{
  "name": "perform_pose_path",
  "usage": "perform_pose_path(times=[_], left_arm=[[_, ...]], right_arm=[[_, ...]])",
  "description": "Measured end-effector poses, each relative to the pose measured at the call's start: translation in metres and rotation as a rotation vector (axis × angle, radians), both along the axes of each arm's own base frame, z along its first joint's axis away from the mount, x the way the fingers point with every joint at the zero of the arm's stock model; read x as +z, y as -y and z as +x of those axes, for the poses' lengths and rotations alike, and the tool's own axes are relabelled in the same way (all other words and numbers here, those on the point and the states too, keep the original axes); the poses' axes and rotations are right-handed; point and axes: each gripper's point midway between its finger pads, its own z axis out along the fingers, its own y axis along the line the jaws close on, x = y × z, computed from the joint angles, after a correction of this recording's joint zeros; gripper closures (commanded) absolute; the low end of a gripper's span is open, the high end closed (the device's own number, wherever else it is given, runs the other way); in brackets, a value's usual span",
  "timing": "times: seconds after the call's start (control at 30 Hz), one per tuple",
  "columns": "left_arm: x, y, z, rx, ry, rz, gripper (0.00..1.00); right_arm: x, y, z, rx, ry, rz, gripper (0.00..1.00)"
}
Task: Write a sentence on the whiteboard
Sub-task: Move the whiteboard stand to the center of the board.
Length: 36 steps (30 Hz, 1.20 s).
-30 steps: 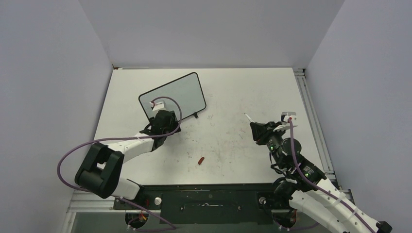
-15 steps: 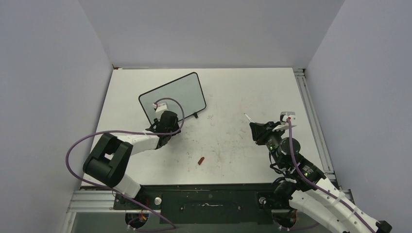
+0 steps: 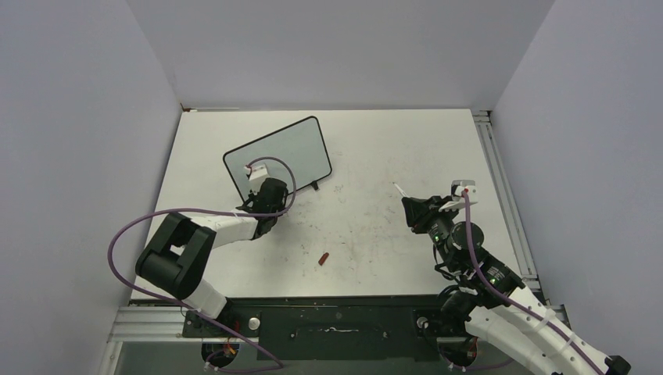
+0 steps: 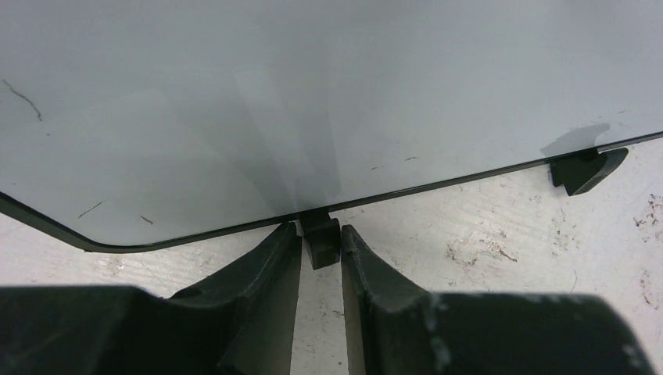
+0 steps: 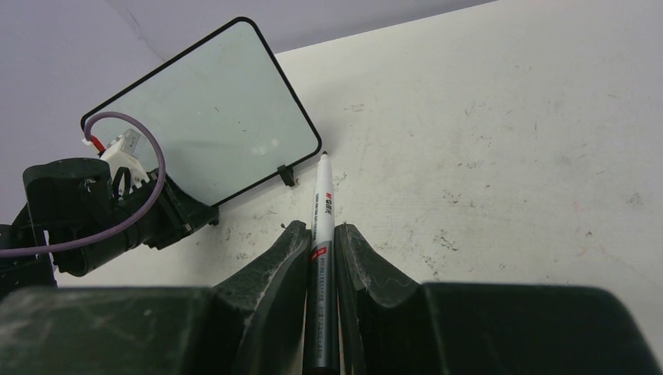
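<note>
**Left, far.** Whiteboard: stands tilted on its two feet at the far left of the worktop. Its long axis runs from near left to far right. You will find only a few stray specks on the face and no lettering.

**Left arm.** Left gripper: sits at the board's near edge. The jaws are narrow, one on either side of the left foot, and they appear to touch it. This is your nearer arm, placed to steady the board.

**Centre, near.** Red cap: lies loose on the worktop between the arms.

**Right arm.** Right gripper: the jaws are clamped on the marker. Its bared tip points far and slightly left.

**Relation to mind.** The board lies far and left of the marker tip, well apart from it. Its face is turned toward your right arm. The marker's long axis aims just past the board's right edge, so I judge that the tip must cross leftward before it can write.
</note>
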Motion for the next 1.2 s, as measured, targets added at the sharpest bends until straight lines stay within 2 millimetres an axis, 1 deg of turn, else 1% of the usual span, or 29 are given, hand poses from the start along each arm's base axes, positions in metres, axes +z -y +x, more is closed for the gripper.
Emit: perform_pose_path(times=[0.13, 0.23, 0.33, 0.43, 0.6, 0.8, 0.97, 1.2], left_arm=[[0.001, 0.000, 0.000, 0.003, 0.005, 0.005, 0.80], [0.000, 0.000, 0.001, 0.006, 0.006, 0.006, 0.90], [0.000, -0.001, 0.000, 0.007, 0.007, 0.010, 0.96], [0.000, -0.001, 0.000, 0.008, 0.008, 0.009, 1.00], [0.000, -0.001, -0.004, 0.012, 0.020, 0.017, 1.00], [0.001, 0.003, -0.018, 0.005, 0.021, 0.006, 1.00], [0.001, 0.016, -0.037, -0.018, 0.022, -0.005, 1.00], [0.001, 0.037, -0.062, -0.066, 0.017, 0.007, 1.00]], right_arm=[[0.001, 0.001, -0.001, 0.000, 0.002, 0.003, 0.95], [0.000, 0.001, -0.001, 0.000, 0.001, 0.002, 0.95], [-0.001, 0.001, -0.001, 0.000, -0.001, 0.001, 0.95], [-0.001, 0.003, -0.003, 0.000, 0.002, 0.005, 0.95], [0.001, 0.003, -0.004, 0.000, 0.005, 0.011, 0.95], [0.002, 0.004, -0.005, 0.000, 0.008, 0.013, 0.95], [0.004, 0.005, -0.006, 0.000, 0.016, 0.020, 0.95], [0.000, 0.005, -0.006, 0.000, 0.010, 0.017, 0.95]])
